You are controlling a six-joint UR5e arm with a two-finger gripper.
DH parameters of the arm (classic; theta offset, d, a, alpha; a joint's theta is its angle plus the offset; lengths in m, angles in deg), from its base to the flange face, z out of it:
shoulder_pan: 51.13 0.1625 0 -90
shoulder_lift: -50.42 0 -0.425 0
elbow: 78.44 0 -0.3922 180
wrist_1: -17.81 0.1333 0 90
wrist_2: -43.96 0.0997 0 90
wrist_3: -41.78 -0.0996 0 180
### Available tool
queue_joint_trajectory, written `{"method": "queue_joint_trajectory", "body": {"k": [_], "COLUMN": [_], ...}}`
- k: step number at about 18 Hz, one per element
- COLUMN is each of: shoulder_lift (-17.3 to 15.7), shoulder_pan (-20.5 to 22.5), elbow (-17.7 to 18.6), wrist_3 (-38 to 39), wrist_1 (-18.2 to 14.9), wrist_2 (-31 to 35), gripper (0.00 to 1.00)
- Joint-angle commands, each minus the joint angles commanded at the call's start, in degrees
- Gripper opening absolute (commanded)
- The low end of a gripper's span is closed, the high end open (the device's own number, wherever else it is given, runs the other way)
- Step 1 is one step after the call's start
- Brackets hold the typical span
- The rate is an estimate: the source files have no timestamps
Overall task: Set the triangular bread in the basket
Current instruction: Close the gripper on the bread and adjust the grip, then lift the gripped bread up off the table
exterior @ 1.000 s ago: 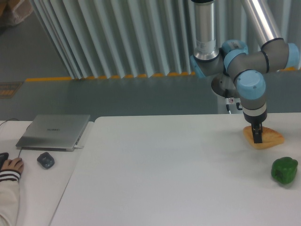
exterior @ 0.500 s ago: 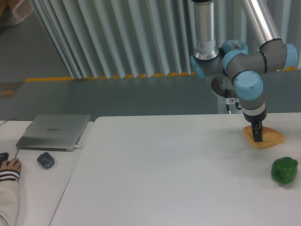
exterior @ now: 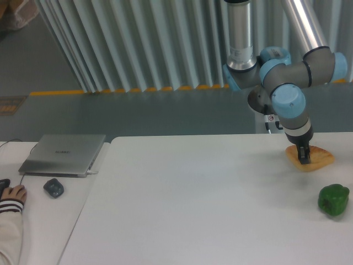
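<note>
Grey corrugated panels (exterior: pixel 138 44) run across the back of the room, with a yellow floor stripe (exterior: pixel 127 90) at their foot and a grey floor before a white table (exterior: pixel 193 210) that fills the lower part of the view. Over the table's far right corner the UR5e arm (exterior: pixel 287 94), silver with pale-blue joint caps, bends down to the gripper (exterior: pixel 304 160). Its dark fingers stand on the triangular bread (exterior: pixel 317 158), which lies flat on the table directly under the pincer, golden-tan and jutting out to its right. The fingers look drawn close together on the pastry's left part, as if pinching it, though they are too small and dark here to be sure of the hold.

Nearer the camera than the pincer and a little to its right, a glossy green bell pepper (exterior: pixel 333 199) sits on the table, apart from the bread. Nothing lies on the table between the pincer and the left edge.

Far to the pincer's left, on a lower grey side surface (exterior: pixel 38 232), a closed silver laptop (exterior: pixel 63 154) lies flat. Just in front of it is a dark mouse (exterior: pixel 53 187), and at the frame's left edge a person's hand (exterior: pixel 14 194) in a striped cuff rests on the surface. No basket shows in this view.
</note>
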Motion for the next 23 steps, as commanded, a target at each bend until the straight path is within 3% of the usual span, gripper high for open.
{"method": "queue_joint_trajectory", "body": {"k": [1,2,4,8,14,20,23], "shoulder_lift": [0.1,0.2,0.4,0.7,1.0,0.9,0.8], "shoulder_pan": [-0.5,-0.5,-0.6,-1.2,-1.2,0.0,1.5], "elbow": [-0.4,-0.6,-0.9,-1.5,-3.2,-13.0,-15.3], "wrist_3": [0.4,1.2,2.8,4.8,6.1,5.4,5.4], "wrist_1": [0.0,0.0,-0.1,-0.2,-1.1,-13.0,-14.2], "wrist_2": [0.9,0.9,1.0,1.1,1.3,0.0,-3.7], "gripper": [0.46,0.43,0.25,0.01,0.0,0.0,0.0]}}
